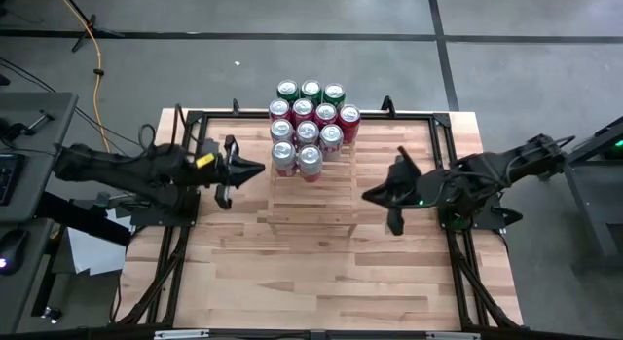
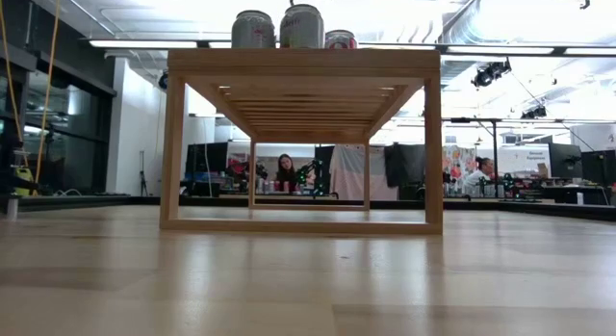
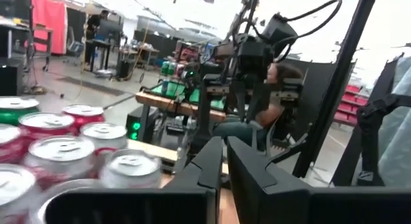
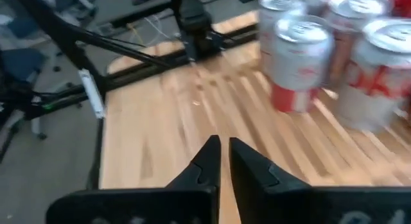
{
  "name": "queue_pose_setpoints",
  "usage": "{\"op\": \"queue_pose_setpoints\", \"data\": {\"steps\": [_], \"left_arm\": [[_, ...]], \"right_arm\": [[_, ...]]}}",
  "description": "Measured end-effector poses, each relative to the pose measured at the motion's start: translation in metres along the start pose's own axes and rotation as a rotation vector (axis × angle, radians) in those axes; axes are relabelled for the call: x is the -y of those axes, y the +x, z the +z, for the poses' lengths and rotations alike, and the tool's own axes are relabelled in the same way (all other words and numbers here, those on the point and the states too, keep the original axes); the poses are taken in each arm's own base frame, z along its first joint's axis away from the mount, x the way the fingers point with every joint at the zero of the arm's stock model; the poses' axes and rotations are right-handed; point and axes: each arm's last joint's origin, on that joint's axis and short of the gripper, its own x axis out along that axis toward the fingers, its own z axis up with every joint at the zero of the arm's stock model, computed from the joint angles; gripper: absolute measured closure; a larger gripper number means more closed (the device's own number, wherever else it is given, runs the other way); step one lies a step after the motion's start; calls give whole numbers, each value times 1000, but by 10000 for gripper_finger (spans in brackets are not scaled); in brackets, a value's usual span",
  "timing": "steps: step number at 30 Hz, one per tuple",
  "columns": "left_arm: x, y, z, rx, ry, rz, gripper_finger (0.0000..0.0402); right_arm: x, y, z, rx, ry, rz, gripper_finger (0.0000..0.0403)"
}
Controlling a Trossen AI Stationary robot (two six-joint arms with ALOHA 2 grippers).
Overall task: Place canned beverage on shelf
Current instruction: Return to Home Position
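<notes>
**Step in hand: pull both arms back to rest. Judgement only.**

- Left end effector (image 1: 255,169): clenched, fingers nearly together, nothing held. The left wrist view (image 3: 225,142) shows the same.
- Its tip sits just beside the shelf (image 1: 311,208), with the closest cans (image 1: 307,133) ahead and off to its left. This is the tight spot.
- Best to back it straight out along its own axis, away from the shelf, before any swing or lift. A sideways sweep could clip the closest silver pair (image 1: 310,160).
- Right end effector (image 1: 370,195): also clenched and empty, confirmed in the right wrist view (image 4: 225,144).
- It hangs off the shelf's other side, over bare desk (image 1: 292,272), with the cans farther off, ahead and inward. It has more room, but the same rule applies: retreat first, then fold.
- Keep both sets of fingers together on the way back, so they present less width.

**Task thing, nearest outward from the end effectors**

- The shelf stands between the two end effectors. It is light wood with parallel slats, and the low view (image 2: 300,62) shows its thin legs.
- The half nearer the fingertips is bare slats.
- All cans stand upright beyond that, packed touching in rows: a silver pair, then a silver row, then the pink cans (image 1: 303,110).
- The green cans (image 1: 311,89) are farthest.
- None is tipped or overhanging that I can tell.
</notes>
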Motion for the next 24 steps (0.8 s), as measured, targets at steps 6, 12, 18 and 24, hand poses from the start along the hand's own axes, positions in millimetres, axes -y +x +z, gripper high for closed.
{"op": "queue_pose_setpoints", "data": {"steps": [6,12,18,24], "left_arm": [[-16,-7,0,-73,17,14,399],[-15,-11,-1,-96,18,7,401],[-12,-11,-2,-102,24,-12,401],[-16,-13,-19,-11,-7,-34,401]], "right_arm": [[14,-21,-16,-118,35,-99,397],[13,-38,-32,-148,44,-200,400],[8,-48,-36,-108,55,-184,402],[6,-53,-36,-108,81,-142,402]]}}
